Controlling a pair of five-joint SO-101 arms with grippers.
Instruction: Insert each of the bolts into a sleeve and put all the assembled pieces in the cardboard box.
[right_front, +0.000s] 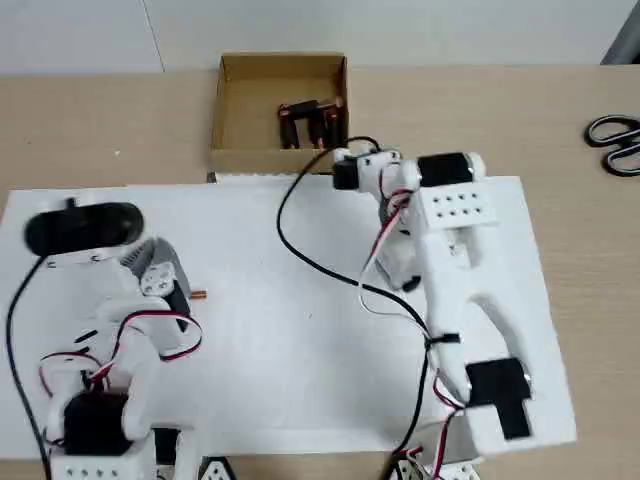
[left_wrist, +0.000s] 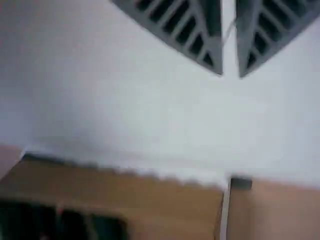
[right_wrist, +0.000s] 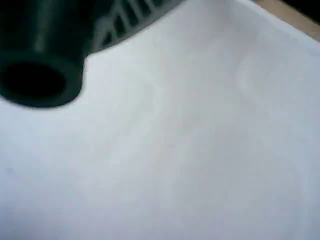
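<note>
High view: the cardboard box (right_front: 245, 110) stands on the desk (right_front: 100, 120), just beyond the far edge of a white sheet (right_front: 300, 340). Assembled pieces (right_front: 312, 122), dark with copper-coloured parts, lie heaped together in the box's right half. The left arm is folded low over the left part of the sheet. The right arm stretches up the right part, its wrist near the box's near right corner. A small copper-coloured stub (right_front: 200, 294) lies on the sheet just beside the left arm; what it is cannot be told. Scissors (right_front: 615, 143) lie on the desk at the far right.

Left wrist view adds the finger detail. The left gripper (left_wrist: 231, 74) hangs over the sheet, its grey ribbed fingers drawn together to a narrow slit. It points toward the box's near wall and left corner.

Right wrist view adds a black sleeve (right_wrist: 60, 60), a round tube with a dark open bore. The right gripper (right_wrist: 87, 35) clamps it against a grey ribbed finger (right_wrist: 125, 20), above bare sheet.
</note>
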